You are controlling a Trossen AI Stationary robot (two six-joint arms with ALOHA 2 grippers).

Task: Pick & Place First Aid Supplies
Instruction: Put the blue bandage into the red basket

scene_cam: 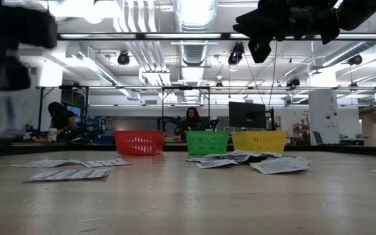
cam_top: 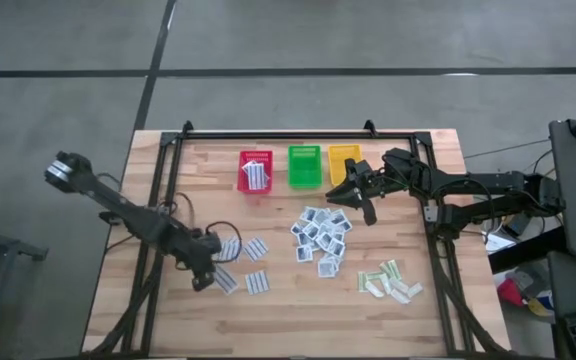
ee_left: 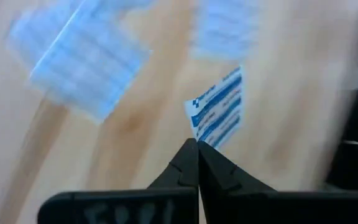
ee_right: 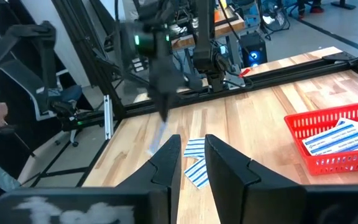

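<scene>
From above, the left gripper (cam_top: 204,281) sits among the striped oblong packets (cam_top: 256,249) near the table's front-left, the right gripper (cam_top: 353,200) hovering before the yellow basket (cam_top: 344,160) – the left wrist view shows its fingers (ee_left: 188,165) clenched on one blue-striped packet (ee_left: 219,107), while the right wrist view shows the right jaws slightly parted, holding nothing.

Two dark jointed arms, black wedge-shaped fingers (ee_left: 194,168), a pale grey cap at the left arm's base.
</scene>
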